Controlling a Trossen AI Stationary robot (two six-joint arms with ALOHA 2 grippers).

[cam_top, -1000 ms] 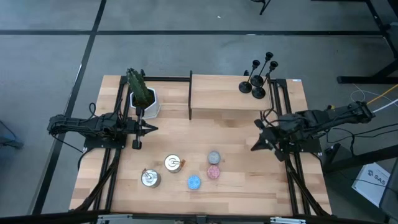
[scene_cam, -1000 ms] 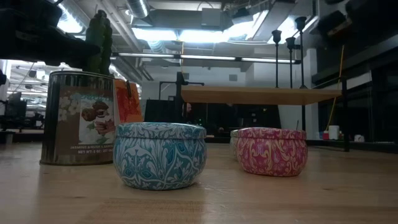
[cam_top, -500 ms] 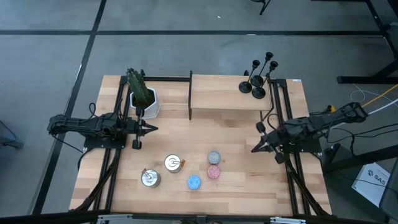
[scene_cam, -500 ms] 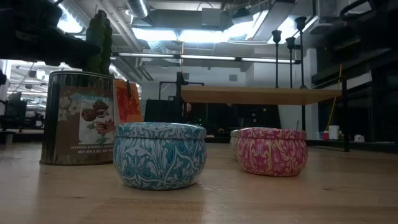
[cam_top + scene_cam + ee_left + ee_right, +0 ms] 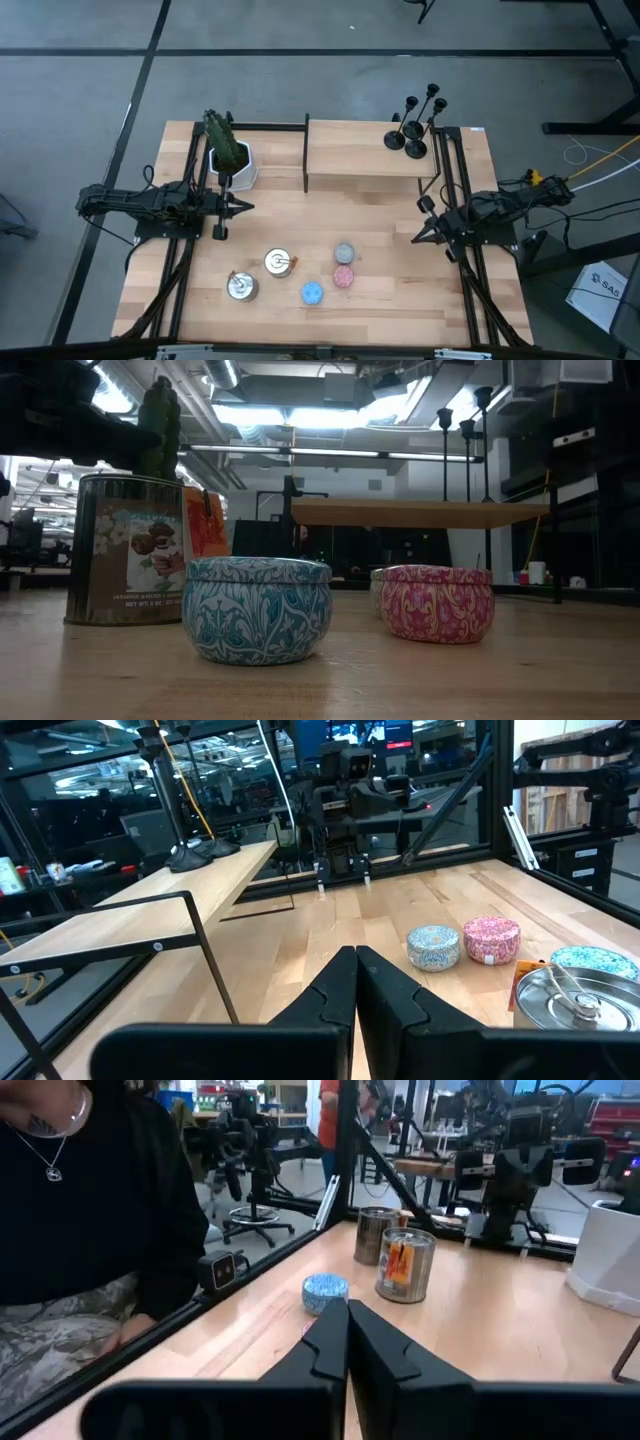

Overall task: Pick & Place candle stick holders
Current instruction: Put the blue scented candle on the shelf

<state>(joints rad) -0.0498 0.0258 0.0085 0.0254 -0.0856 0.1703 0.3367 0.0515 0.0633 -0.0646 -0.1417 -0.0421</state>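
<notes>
— Where are the candle stick holders (image 5: 412,128)?

— Clustered at the far right corner of the raised wooden shelf (image 5: 362,152), standing upright on their round bases. In the low view their stems and cups (image 5: 462,428) rise above the shelf's right end.

— And the right gripper (image 5: 417,235) relative to that shelf?

— Off the shelf's right front corner, over the table's right rail, pointing inward toward the middle of the table (image 5: 380,290). The holders sit well apart from it, across the shelf's depth on the far side. Its fingers (image 5: 335,1342) are pressed together, tips meeting, with nothing between them.

— The left gripper (image 5: 246,207)?

— In front of the shelf's left end, just beside the white pot with the green plant (image 5: 228,152). Its fingers (image 5: 345,990) are also closed on themselves, holding nothing. The holders are far across the shelf from it; in its wrist view they show at the shelf's distant end (image 5: 190,850).

— Anything else near the shelf?

— In front of it, toward the near edge, lie two silver tins (image 5: 279,263) and three small round candles: grey (image 5: 344,252), pink (image 5: 343,277) and blue (image 5: 312,293). A person in a dark top (image 5: 90,1190) sits beyond the table's edge in the right wrist view.
</notes>
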